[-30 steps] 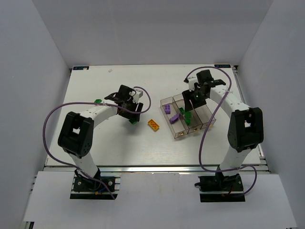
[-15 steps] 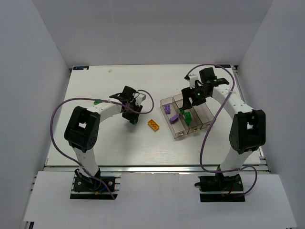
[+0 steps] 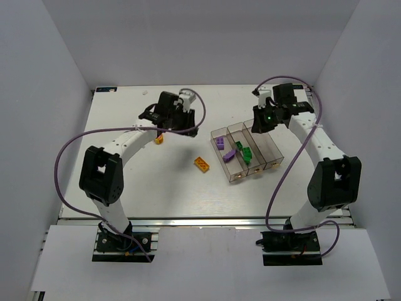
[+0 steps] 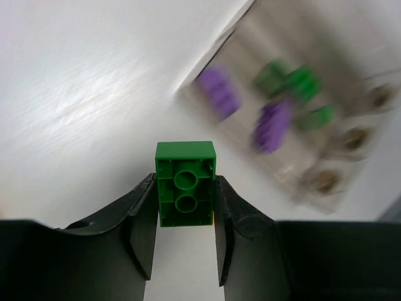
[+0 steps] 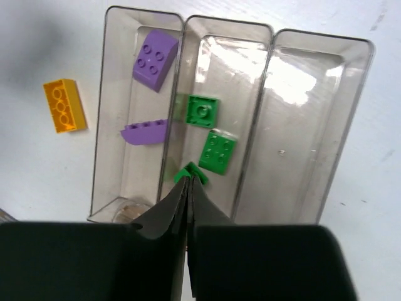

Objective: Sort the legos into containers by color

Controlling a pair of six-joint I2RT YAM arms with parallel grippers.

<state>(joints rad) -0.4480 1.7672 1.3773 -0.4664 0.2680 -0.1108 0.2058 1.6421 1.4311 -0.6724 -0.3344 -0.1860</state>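
White counter [image 3: 156, 188] bears the left arm [image 3: 128, 145] and right arm [image 3: 313, 135], elbows raised, reaching away. Beyond the elbows, an orange brick [image 3: 201, 163] lies beside the containers [image 5: 301, 138]. Farther out, the left end effector [image 4: 185, 188] pinches a green brick [image 4: 185, 160]. The right end effector [image 5: 188, 188], fingers pressed together, hangs over the containers.

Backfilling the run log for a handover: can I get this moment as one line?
left gripper: shut on green brick | right gripper: shut, over bins | orange brick: loose on table
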